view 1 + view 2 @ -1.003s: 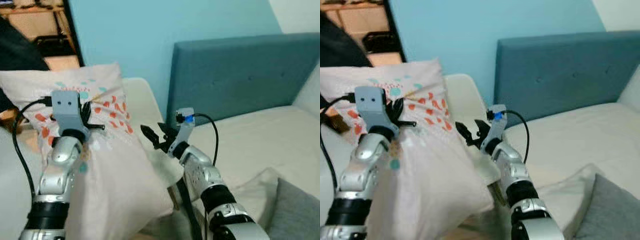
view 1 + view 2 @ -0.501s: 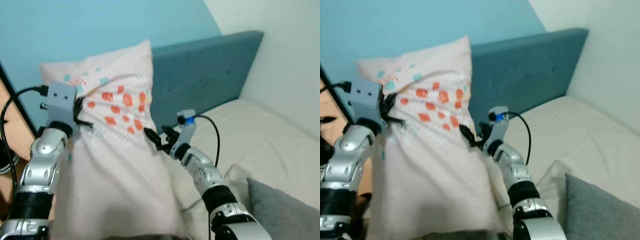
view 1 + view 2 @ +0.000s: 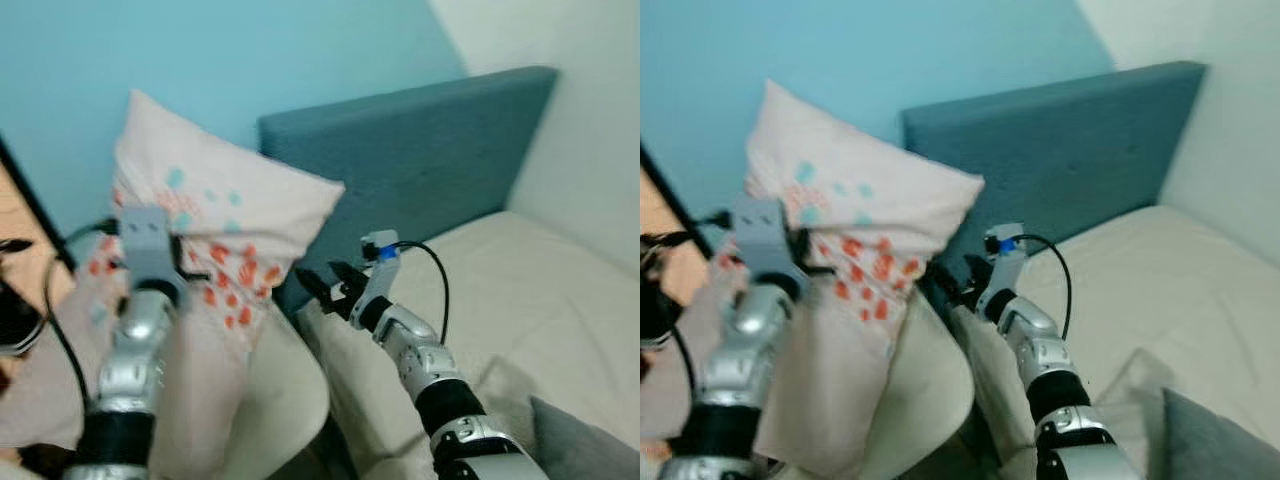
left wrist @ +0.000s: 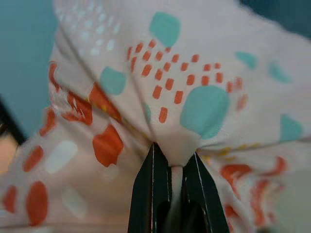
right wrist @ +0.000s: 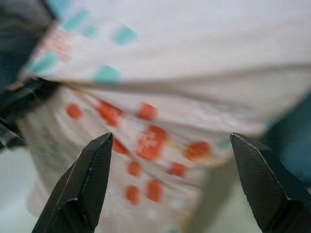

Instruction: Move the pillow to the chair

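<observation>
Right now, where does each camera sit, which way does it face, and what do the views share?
Left eye view: on the head, looking forward and down at the pillow, blue headboard and bed; both silver arms show.
Right eye view: beside it, same scene, slightly shifted.
Left wrist view: along the left gripper, jaws shut on a fold of pillow fabric.
Right wrist view: along the right gripper, jaws open, facing the pillow from beside it.
Shared: all four see the pillow's orange and teal print.
</observation>
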Robot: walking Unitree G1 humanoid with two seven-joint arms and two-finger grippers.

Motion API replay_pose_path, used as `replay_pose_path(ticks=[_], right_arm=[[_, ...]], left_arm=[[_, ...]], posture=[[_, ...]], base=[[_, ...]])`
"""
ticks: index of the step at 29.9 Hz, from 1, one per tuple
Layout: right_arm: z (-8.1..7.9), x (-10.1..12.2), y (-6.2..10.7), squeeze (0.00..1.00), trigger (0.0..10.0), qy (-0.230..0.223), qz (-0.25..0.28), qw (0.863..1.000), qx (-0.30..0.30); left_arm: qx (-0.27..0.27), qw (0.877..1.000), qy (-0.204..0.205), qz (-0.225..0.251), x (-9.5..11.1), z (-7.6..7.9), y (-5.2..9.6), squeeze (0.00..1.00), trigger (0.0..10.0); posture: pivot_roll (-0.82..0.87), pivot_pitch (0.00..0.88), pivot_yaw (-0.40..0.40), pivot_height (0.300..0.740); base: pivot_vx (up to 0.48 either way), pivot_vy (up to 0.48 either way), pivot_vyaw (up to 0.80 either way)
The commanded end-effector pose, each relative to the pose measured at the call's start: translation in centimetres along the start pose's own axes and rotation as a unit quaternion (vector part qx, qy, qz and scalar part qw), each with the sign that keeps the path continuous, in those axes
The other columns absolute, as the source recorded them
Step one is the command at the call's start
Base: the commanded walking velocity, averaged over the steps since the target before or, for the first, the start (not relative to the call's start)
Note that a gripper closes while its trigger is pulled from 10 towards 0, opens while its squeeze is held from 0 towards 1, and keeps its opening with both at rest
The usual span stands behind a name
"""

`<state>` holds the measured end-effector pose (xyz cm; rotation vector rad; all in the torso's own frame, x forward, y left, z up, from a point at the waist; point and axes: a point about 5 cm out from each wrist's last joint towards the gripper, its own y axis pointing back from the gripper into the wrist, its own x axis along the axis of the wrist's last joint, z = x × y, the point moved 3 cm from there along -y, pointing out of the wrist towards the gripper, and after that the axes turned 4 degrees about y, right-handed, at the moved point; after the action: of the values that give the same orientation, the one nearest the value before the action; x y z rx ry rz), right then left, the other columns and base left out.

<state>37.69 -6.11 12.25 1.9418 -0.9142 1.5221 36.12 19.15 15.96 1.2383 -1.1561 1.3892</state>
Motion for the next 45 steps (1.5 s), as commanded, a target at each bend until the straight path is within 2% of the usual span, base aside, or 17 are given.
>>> replay_pose_path(ticks=[1,4,5,6,10,19,22,26,29,32,33,37,41,42,44,45], right_arm=[[0.0,0.1,0.0,0.00,10.0,0.013,-0.004,1.000,0.003],[0.2,-0.1,0.1,0.00,10.0,0.018,-0.010,1.000,-0.006],[0.2,-0.1,0.1,0.00,10.0,0.018,-0.010,1.000,-0.006],[0.5,-0.4,0.1,0.00,10.0,0.021,-0.021,0.999,-0.017],[0.7,-0.7,0.2,0.00,10.0,0.022,-0.028,0.999,-0.021],[0.7,-1.0,0.2,0.00,10.0,0.023,-0.034,0.999,-0.027],[1.1,-1.0,0.3,0.00,10.0,0.023,-0.037,0.998,-0.040],[2.4,-0.8,0.5,0.00,10.0,0.026,-0.035,0.995,-0.089],[3.0,-0.7,0.6,0.00,10.0,0.016,-0.031,0.993,-0.117],[3.7,-0.9,0.8,0.00,10.0,0.021,-0.045,0.988,-0.143],[3.9,-1.0,0.9,0.00,10.0,0.027,-0.056,0.987,-0.146],[4.0,-1.0,0.9,0.00,10.0,0.033,-0.059,0.987,-0.148],[4.2,-1.0,1.0,0.00,10.0,0.024,-0.057,0.986,-0.156],[4.2,-1.1,1.0,0.00,10.0,0.021,-0.057,0.985,-0.159],[4.2,-1.1,1.0,0.00,10.0,0.021,-0.057,0.985,-0.159],[4.1,-1.5,0.9,0.00,10.0,0.025,-0.071,0.984,-0.161]], left_arm=[[-0.007,0.999,0.003,0.034,1.6,0.6,-0.1,0.00,10.0],[-0.051,0.998,0.008,0.027,1.2,2.4,0.2,0.00,10.0],[-0.051,0.998,0.008,0.027,1.2,2.4,0.2,0.00,10.0],[-0.083,0.996,-0.006,0.034,1.6,3.6,0.3,0.00,10.0],[-0.099,0.994,-0.014,0.039,1.9,4.1,0.4,0.00,10.0],[-0.105,0.993,-0.029,0.040,2.0,4.3,0.4,0.00,10.0],[-0.119,0.991,-0.030,0.045,2.1,4.7,0.7,0.00,10.0],[-0.134,0.988,-0.054,0.056,2.4,5.2,0.8,0.00,10.0],[-0.135,0.988,-0.060,0.052,2.2,5.4,0.8,0.00,10.0],[-0.149,0.986,-0.047,0.062,2.6,5.8,0.9,0.00,10.0],[-0.163,0.983,-0.042,0.075,3.2,6.2,0.9,0.00,10.0],[-0.180,0.979,-0.043,0.081,3.6,6.5,1.0,0.00,10.0],[-0.208,0.971,-0.061,0.096,4.0,6.9,1.2,0.00,10.0],[-0.226,0.966,-0.077,0.102,4.2,7.1,1.4,0.00,10.0],[-0.226,0.966,-0.077,0.102,4.2,7.1,1.4,0.00,10.0],[-0.264,0.947,-0.151,0.106,3.9,7.0,1.6,0.00,10.0]], posture=[[-0.10,0.012,0.003,0.740],[-0.10,0.011,0.005,0.740],[-0.10,0.011,0.005,0.740],[-0.10,0.013,0.009,0.740],[-0.10,0.013,0.013,0.740],[-0.10,0.012,0.017,0.740],[-0.10,0.011,0.017,0.740],[-0.10,0.010,0.017,0.740],[-0.10,0.011,0.017,0.740],[-0.10,0.011,0.018,0.740],[-0.10,0.011,0.017,0.740],[-0.10,0.011,0.016,0.740],[-0.11,0.011,0.016,0.740],[-0.11,0.011,0.016,0.740],[-0.11,0.011,0.016,0.740],[-0.11,0.012,0.015,0.740]], base=[[0.000,0.000,0.80],[0.000,0.000,0.80],[0.000,0.000,0.80],[0.000,0.000,0.80],[0.000,0.000,0.80],[0.000,0.000,0.80],[0.000,0.000,0.80],[0.000,-0.232,0.80],[0.000,-0.465,0.00],[0.000,-0.465,0.00],[0.000,0.000,-0.77],[0.000,0.000,-0.77],[0.000,0.000,-0.77],[0.000,0.000,0.00],[0.000,0.000,0.00],[0.000,0.000,0.00]])
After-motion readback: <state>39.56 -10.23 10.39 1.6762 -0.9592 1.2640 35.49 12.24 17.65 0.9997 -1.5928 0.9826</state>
